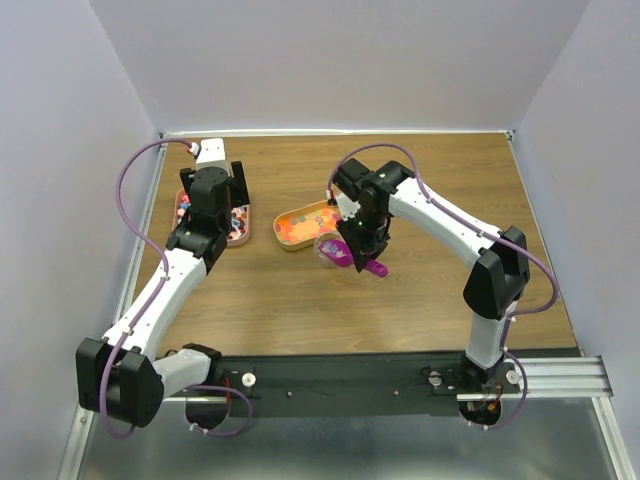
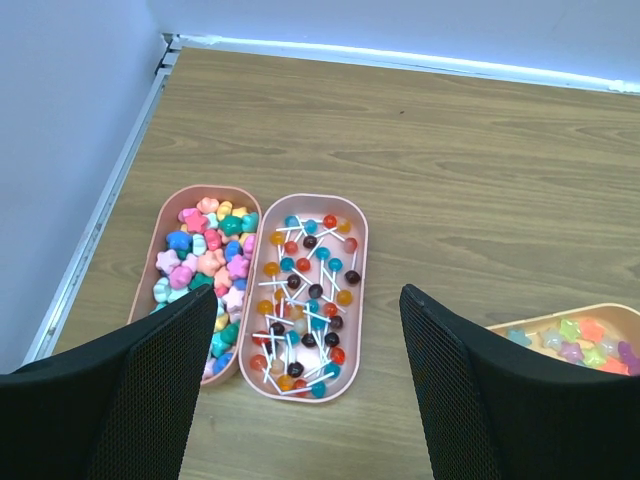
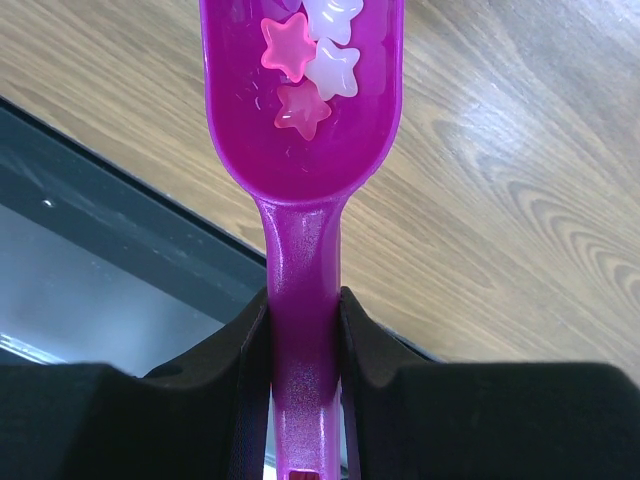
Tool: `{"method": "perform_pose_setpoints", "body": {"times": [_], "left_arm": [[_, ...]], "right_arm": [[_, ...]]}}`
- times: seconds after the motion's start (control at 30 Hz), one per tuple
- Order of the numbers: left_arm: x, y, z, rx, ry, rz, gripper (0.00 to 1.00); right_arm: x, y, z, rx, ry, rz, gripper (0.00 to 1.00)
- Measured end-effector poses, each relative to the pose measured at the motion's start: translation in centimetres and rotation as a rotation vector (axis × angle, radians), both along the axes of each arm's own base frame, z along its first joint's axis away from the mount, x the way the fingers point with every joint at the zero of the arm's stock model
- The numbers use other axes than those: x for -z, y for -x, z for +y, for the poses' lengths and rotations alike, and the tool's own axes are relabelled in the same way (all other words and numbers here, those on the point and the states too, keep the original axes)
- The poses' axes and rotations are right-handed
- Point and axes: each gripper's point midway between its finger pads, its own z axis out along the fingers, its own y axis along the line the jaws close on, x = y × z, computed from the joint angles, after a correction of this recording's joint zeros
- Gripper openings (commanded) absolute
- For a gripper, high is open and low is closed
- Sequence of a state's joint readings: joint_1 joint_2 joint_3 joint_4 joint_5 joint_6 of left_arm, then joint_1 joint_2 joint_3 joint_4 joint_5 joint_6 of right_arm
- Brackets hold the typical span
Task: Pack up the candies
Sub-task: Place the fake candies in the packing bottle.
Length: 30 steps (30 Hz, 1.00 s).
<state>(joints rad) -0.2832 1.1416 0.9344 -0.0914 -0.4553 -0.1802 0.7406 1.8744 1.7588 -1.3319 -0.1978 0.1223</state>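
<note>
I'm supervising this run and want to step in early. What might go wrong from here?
The right gripper pinches the scoop only by its thin handle; a twist could tip the star candies onto the table instead of into the clear round container under the bowl. The left gripper hovers open above two full trays; lowering carelessly could nudge one.

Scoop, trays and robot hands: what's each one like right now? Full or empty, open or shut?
scoop: carrying a few star candies.
right gripper: shut on the scoop handle.
left gripper: open, empty, above two trays.
mixed tray: heaped with mixed candies.
lollipop tray: full of lollipops.
star tray: has candies in it.
</note>
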Motion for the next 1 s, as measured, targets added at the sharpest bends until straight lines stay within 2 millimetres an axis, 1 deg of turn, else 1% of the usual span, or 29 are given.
{"method": "perform_pose_setpoints", "body": {"times": [0.47, 0.67, 0.8, 1.0], "left_arm": [[0.02, -0.06, -0.12, 0.013, 0.005, 0.001, 0.81], [-0.04, -0.10, 0.47, 0.001, 0.009, -0.001, 0.81], [-0.02, -0.08, 0.51, 0.003, 0.010, 0.000, 0.81], [0.01, -0.12, 0.51, 0.008, 0.013, 0.000, 0.81]], "right_arm": [[-0.36, 0.12, 0.36, 0.072, -0.028, 0.038, 0.01], [-0.55, -0.39, 0.03, 0.123, -0.051, 0.065, 0.01], [-0.71, -0.67, -0.13, 0.148, -0.071, 0.084, 0.01], [-0.89, -0.11, 0.35, 0.147, -0.104, 0.123, 0.01]]}}
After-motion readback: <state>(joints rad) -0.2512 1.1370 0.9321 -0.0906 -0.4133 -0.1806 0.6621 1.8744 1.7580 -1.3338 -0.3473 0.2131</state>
